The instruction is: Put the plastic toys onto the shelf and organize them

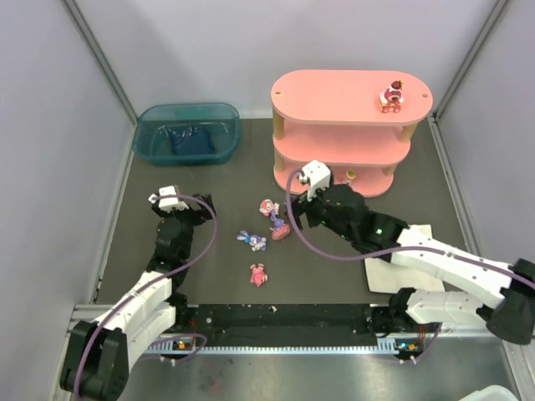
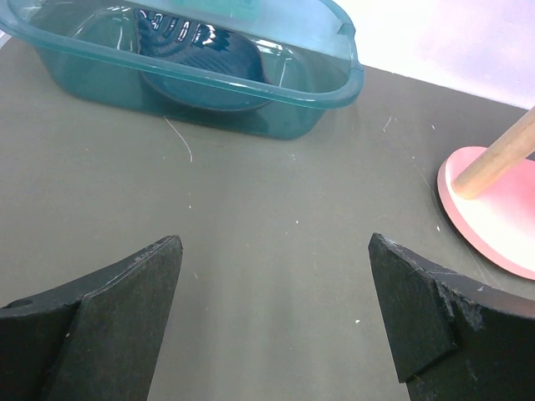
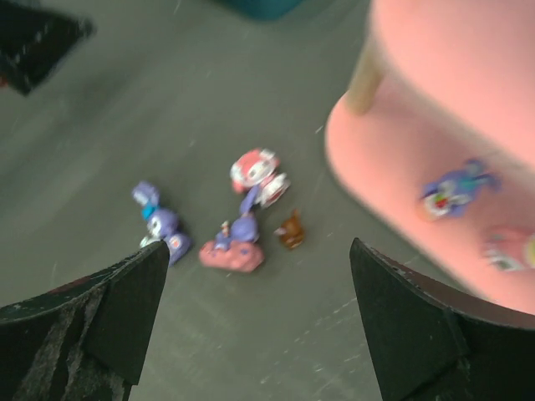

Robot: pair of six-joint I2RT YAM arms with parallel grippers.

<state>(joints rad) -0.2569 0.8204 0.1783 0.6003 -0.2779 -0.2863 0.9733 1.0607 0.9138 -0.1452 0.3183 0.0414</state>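
Note:
The pink shelf (image 1: 351, 113) stands at the back right with a red and pink toy (image 1: 390, 96) on its top board. Two more toys, a blue-purple one (image 3: 456, 190) and a pink one (image 3: 510, 251), lie on its bottom board. On the table lie a purple bunny (image 3: 159, 221), a purple toy on a pink base (image 3: 234, 246), a red and white toy (image 3: 259, 175) and a small brown piece (image 3: 290, 231). Another pink toy (image 1: 258, 274) lies nearer the arms. My right gripper (image 3: 259, 317) hovers open just short of this cluster, holding nothing. My left gripper (image 2: 276, 309) is open and empty over bare table.
A teal translucent bin (image 1: 187, 132) with something dark blue inside stands at the back left. A white sheet (image 1: 397, 259) lies under my right arm. Grey walls enclose the table. The shelf's bottom board (image 2: 493, 209) and a wooden post (image 2: 501, 154) show at the right of the left wrist view.

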